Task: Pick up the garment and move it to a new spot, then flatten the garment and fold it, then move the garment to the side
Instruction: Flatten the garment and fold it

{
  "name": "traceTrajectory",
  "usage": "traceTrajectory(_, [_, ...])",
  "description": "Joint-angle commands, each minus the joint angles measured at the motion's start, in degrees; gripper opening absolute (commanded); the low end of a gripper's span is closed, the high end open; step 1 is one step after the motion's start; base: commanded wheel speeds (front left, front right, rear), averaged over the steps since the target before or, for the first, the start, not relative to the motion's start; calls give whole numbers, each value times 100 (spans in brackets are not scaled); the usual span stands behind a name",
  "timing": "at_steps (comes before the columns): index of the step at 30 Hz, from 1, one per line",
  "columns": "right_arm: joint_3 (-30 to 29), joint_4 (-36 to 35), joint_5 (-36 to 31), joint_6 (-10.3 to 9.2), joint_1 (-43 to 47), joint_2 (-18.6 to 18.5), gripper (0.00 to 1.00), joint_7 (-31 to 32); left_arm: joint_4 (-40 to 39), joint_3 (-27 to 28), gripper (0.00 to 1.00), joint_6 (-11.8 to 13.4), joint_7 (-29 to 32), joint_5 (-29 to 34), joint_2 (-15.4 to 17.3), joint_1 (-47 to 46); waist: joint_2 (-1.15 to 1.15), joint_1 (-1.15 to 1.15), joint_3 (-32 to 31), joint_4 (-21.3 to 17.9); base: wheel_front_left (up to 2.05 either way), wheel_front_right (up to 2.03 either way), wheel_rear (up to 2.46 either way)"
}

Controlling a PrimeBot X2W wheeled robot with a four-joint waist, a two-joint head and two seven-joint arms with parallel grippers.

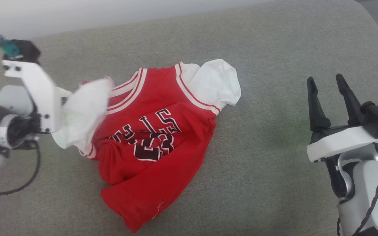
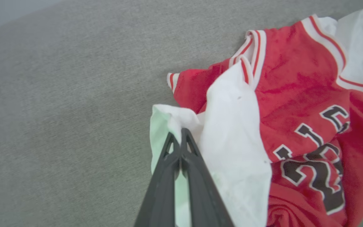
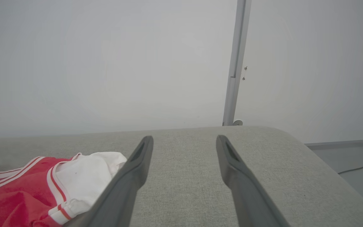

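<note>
The garment (image 1: 162,108), a red jersey with white sleeves and dark lettering, lies crumpled at the middle of the grey padded surface (image 1: 274,49). Its left white sleeve (image 1: 84,111) is lifted and bunched. My left gripper (image 2: 178,135) is shut on that sleeve, whose cloth (image 2: 232,132) drapes beside the dark fingers. In the head view the sleeve hides the left fingertips; the white wrist bracket (image 1: 41,91) shows at the left. My right gripper (image 1: 325,82) stands open and empty, well to the right of the garment (image 3: 20,186); its fingers (image 3: 137,164) hover well above bare fabric.
The grey surface (image 3: 263,164) has a rounded right end, with floor and a dark cable (image 3: 358,167) beyond it. A pale wall with a vertical metal post (image 3: 235,63) stands behind. Bare surface lies left of the garment (image 2: 58,110).
</note>
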Motion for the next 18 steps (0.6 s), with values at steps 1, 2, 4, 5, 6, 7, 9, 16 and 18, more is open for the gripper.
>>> traceTrajectory(1, [-29,-30,-13,1,53,-18,100,14,-33,74,0,52,-72,-16,88,108,0,0,-15,38,0,0,0])
traceTrajectory(2, [-36,-35,-10,1,55,-27,100,14,-51,127,0,99,-108,-11,176,157,0,0,-21,57,0,0,0])
traceTrajectory(4, [-38,-48,-21,1,72,-31,100,22,-55,242,0,196,-196,-47,314,274,0,0,-36,90,0,0,0])
traceTrajectory(5, [-37,-55,-26,1,80,-35,100,30,-51,318,0,238,-262,-68,372,328,0,0,-43,102,0,0,0])
traceTrajectory(6, [-32,-57,-29,2,79,-37,100,42,-29,376,0,279,-316,-83,438,393,0,0,-50,112,0,0,0])
traceTrajectory(7, [-30,-64,-28,1,76,-43,100,52,12,439,0,302,-363,-109,514,475,0,0,-56,119,0,0,0])
traceTrajectory(9, [-19,-72,-26,1,81,-52,100,64,100,567,0,360,-466,-191,627,631,0,0,-68,131,0,0,0])
traceTrajectory(16, [-32,-130,-13,1,155,-119,100,124,512,902,0,564,-726,-498,789,1294,0,0,-113,171,0,0,0])
traceTrajectory(18, [-45,-162,-21,1,179,-128,100,153,654,994,0,584,-818,-626,753,1462,0,0,-124,186,0,0,0])
